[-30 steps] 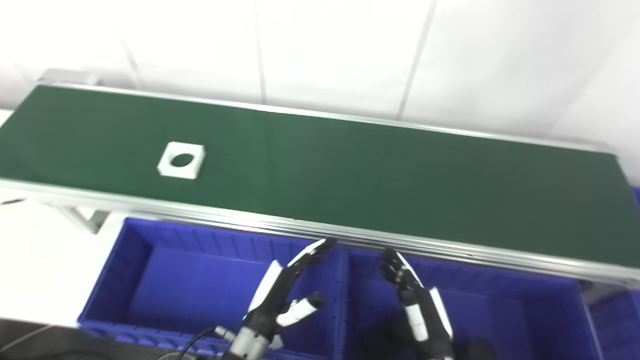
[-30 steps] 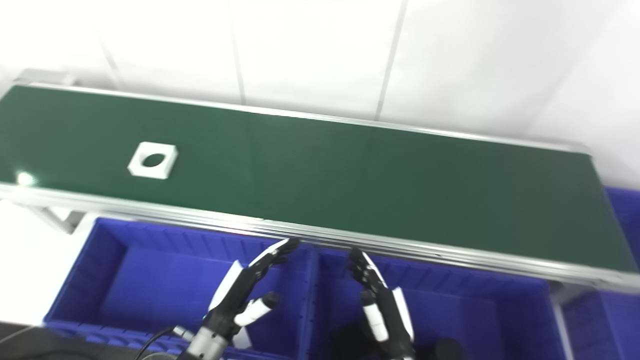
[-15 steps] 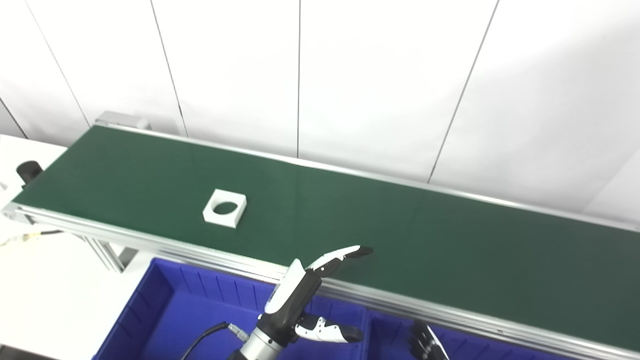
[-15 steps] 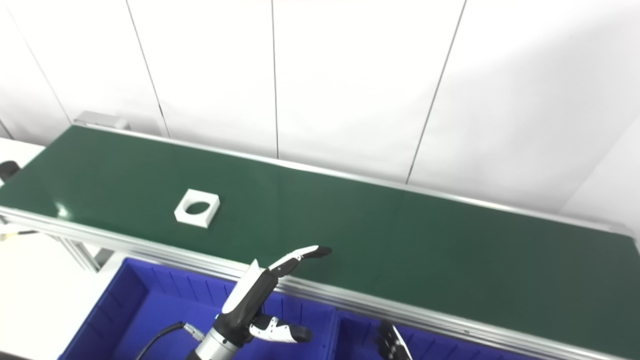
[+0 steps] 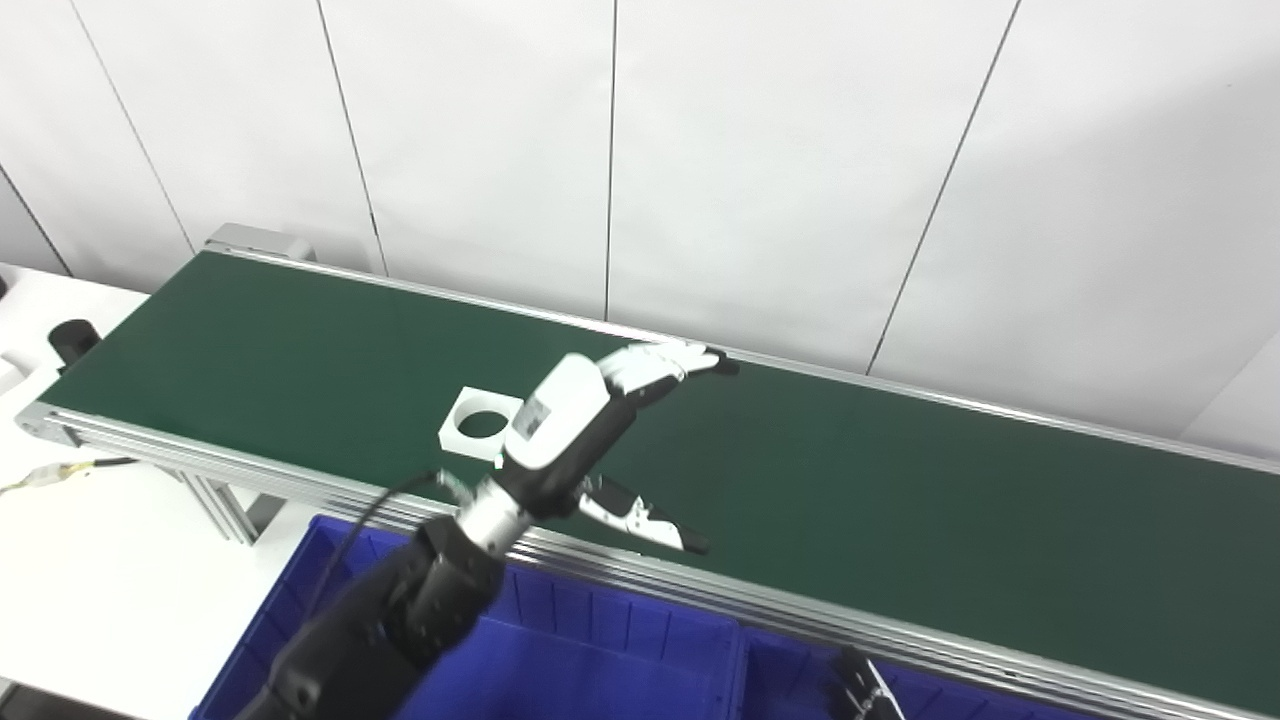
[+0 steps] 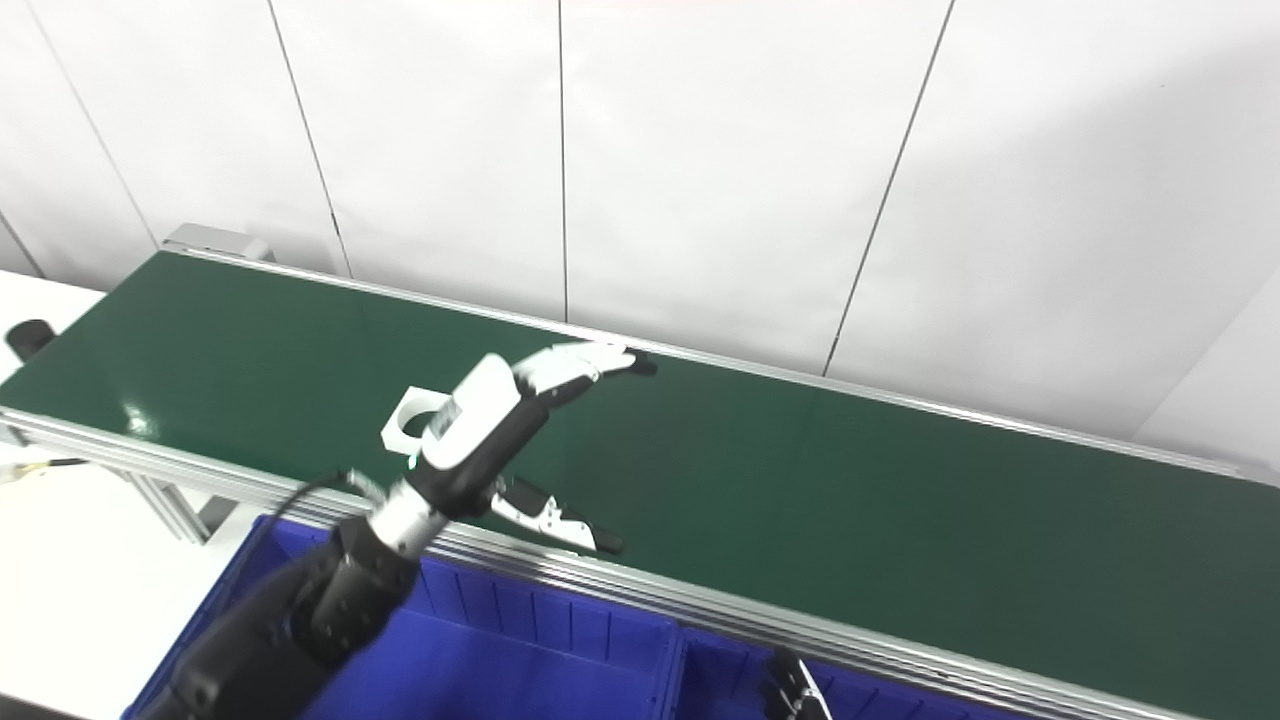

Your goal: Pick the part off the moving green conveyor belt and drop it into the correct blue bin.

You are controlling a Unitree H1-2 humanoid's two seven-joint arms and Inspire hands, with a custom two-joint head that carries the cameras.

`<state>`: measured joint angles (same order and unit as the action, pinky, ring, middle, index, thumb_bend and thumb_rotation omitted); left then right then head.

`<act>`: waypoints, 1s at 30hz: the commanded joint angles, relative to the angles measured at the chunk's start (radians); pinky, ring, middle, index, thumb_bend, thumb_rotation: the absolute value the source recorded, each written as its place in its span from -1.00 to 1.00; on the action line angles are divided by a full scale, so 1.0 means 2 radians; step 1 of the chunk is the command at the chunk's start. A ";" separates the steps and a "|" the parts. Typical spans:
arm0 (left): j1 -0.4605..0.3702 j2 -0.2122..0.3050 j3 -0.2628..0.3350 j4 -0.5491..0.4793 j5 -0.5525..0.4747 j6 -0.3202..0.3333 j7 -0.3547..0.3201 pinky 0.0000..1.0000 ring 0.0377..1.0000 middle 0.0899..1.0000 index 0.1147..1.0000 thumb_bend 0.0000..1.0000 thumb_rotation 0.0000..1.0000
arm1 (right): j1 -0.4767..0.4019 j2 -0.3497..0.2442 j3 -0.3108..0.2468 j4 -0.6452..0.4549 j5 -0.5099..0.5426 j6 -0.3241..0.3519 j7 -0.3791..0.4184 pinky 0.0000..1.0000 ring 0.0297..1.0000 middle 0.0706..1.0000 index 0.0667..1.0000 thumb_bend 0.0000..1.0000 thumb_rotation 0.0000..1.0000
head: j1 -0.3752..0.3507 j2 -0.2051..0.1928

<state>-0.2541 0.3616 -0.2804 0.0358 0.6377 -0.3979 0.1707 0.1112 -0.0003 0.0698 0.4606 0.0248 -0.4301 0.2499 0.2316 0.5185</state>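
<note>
A white square part with a round hole (image 5: 477, 426) lies on the green conveyor belt (image 5: 900, 500), left of its middle. My left hand (image 5: 590, 420) is raised over the belt just right of the part and partly covers it. The hand is open, fingers stretched toward the far rail and thumb spread toward the near edge, holding nothing. Only the fingertips of my right hand (image 5: 862, 695) show at the bottom edge over a blue bin, too little to tell its state.
Blue bins (image 5: 620, 650) sit below the belt's near aluminium rail (image 5: 760, 600), split by a divider. A white wall stands behind the belt. A white tabletop with a cable (image 5: 60, 470) lies at the left.
The head camera tilted up from the bins to the belt. My left hand rose from over the bin out over the belt beside the part. The part drifted right along the belt.
</note>
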 commanded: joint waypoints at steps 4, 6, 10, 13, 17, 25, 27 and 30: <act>-0.039 0.017 0.008 0.019 0.021 0.008 -0.030 0.61 0.65 0.66 0.62 1.00 -0.57 | 0.003 0.004 0.005 -0.026 -0.001 -0.020 0.006 0.86 0.82 0.85 0.89 0.46 0.96 | -0.008 0.016; -0.051 0.020 0.005 0.031 0.035 0.018 -0.044 0.60 0.64 0.66 0.63 1.00 -0.64 | 0.005 0.004 0.004 -0.031 0.002 -0.020 0.009 0.86 0.83 0.85 0.89 0.45 0.94 | -0.007 0.020; -0.075 0.027 -0.003 0.050 0.079 0.061 -0.085 0.60 0.63 0.66 0.63 1.00 -0.72 | 0.007 0.004 0.003 -0.036 0.002 -0.020 0.011 0.86 0.82 0.84 0.88 0.43 0.92 | -0.005 0.026; -0.090 0.032 -0.011 0.064 0.100 0.078 -0.103 0.59 0.63 0.67 0.64 1.00 -0.73 | 0.007 0.004 0.003 -0.037 0.002 -0.020 0.012 0.86 0.82 0.84 0.88 0.42 0.91 | -0.005 0.027; -0.108 0.039 -0.023 0.085 0.126 0.095 -0.123 0.60 0.65 0.69 0.66 1.00 -0.77 | 0.007 0.003 0.004 -0.036 0.001 -0.020 0.011 0.84 0.82 0.84 0.87 0.41 0.91 | -0.005 0.027; -0.145 0.048 -0.052 0.147 0.141 0.087 -0.138 0.61 0.66 0.67 0.71 1.00 -0.75 | 0.009 0.002 0.004 -0.036 0.002 -0.020 0.012 0.85 0.81 0.83 0.86 0.41 0.89 | -0.006 0.028; -0.155 0.048 -0.061 0.163 0.144 0.086 -0.140 0.62 0.66 0.68 0.71 1.00 -0.74 | 0.009 0.003 0.004 -0.035 0.002 -0.020 0.012 0.85 0.81 0.83 0.86 0.43 0.89 | -0.007 0.028; -0.169 0.046 -0.071 0.188 0.141 0.086 -0.151 0.66 0.69 0.70 0.74 1.00 -0.74 | 0.009 0.005 0.003 -0.035 0.005 -0.020 0.015 0.86 0.81 0.83 0.85 0.42 0.85 | -0.009 0.027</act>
<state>-0.5306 0.4404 -0.4276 0.4155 0.9266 -0.2213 -0.1360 0.1328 0.0006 0.0751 0.4160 0.0230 -0.4302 0.2617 0.2148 0.5722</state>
